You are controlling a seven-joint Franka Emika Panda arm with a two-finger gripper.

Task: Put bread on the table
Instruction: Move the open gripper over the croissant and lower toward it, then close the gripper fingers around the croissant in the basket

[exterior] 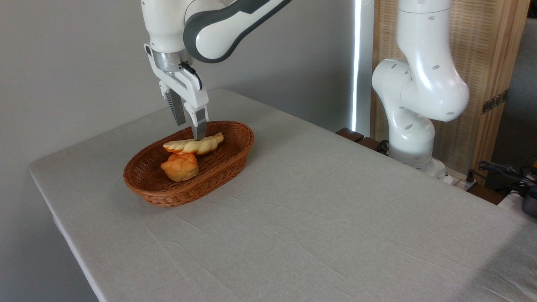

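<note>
Open end effector above bread

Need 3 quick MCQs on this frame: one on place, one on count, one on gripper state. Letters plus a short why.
1. Where is the braided loaf?
A. in the wicker basket
B. on the grey cloth
C. on the floor

2. How many breads are in the basket?
A. one
B. two
C. four

3. How do the gripper jaws stand?
A. apart, over the loaf
B. shut on the round bun
C. far off over the table's near edge

Key:
1 A, the loaf lies inside the rim.
2 B, the loaf plus the bun.
3 A, a gap shows between the jaws.
</note>
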